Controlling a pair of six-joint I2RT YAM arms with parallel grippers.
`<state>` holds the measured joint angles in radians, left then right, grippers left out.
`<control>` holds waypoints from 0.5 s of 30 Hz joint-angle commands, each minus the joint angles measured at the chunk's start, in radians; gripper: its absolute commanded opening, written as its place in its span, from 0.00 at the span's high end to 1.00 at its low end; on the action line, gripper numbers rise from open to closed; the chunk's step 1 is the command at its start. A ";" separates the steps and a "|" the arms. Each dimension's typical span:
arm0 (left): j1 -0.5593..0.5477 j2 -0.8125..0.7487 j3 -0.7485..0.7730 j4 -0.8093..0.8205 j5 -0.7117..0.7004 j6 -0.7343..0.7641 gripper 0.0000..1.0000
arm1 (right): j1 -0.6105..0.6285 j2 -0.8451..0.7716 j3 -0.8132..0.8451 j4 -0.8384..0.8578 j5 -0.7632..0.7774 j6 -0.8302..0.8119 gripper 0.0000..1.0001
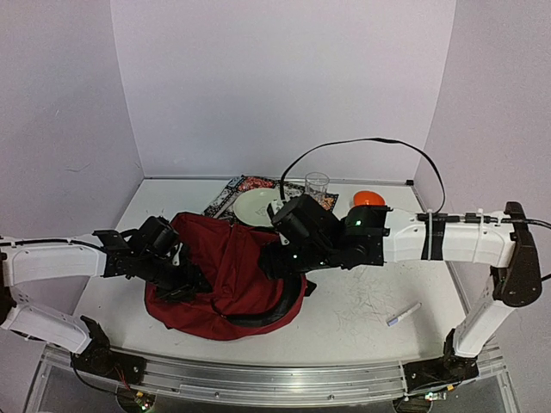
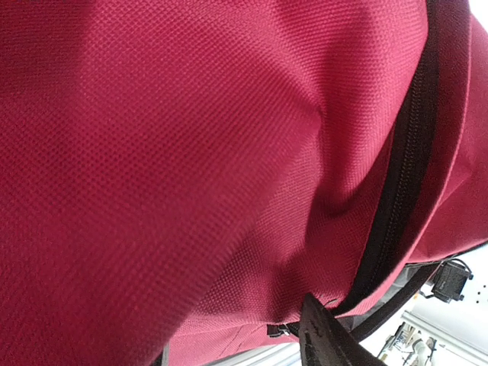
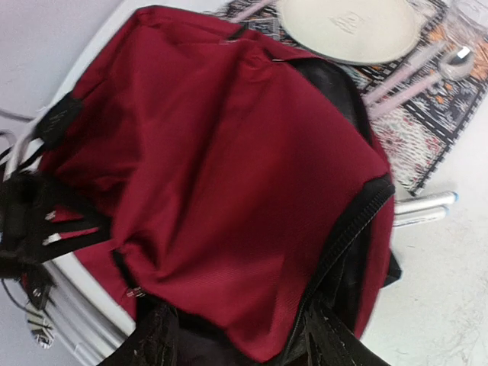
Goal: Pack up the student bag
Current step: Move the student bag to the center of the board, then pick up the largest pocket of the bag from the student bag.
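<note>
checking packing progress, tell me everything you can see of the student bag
The student bag is dark-red woven fabric, floppy and slumped on the table, with a black zipper and black strap. Its far edge lies by the plate. The left gripper and right gripper meet it from either side; their hold is hidden.

Top view: bright, even, diffuse light from overhead. The pale walls carry a faint lilac cast, and the bag (image 1: pixel 228 275) throws only a thin, soft shadow on the table (image 1: pixel 362 301). Detail is slightly soft throughout.

Left wrist view: the bag's weave is crisp mid-frame and softer toward the lower left. The lower right corner is blown out white.

Right wrist view: soft all over. The plate (image 3: pixel 347 30) is washed out and the right gripper (image 3: pixel 244 347) is a dark blur along the bottom edge.
</note>
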<state>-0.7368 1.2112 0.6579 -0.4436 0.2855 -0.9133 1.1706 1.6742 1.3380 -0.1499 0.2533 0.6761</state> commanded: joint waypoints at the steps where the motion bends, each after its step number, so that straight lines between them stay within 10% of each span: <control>1: -0.005 0.001 0.006 0.064 0.015 0.006 0.42 | 0.048 0.034 0.059 -0.079 0.057 -0.020 0.41; 15: -0.030 -0.053 0.015 0.011 -0.021 0.006 0.42 | 0.121 0.116 0.152 -0.069 -0.020 -0.151 0.41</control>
<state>-0.7609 1.2031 0.6518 -0.4253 0.3105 -0.9161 1.2390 1.7068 1.3985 -0.2118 0.2952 0.6066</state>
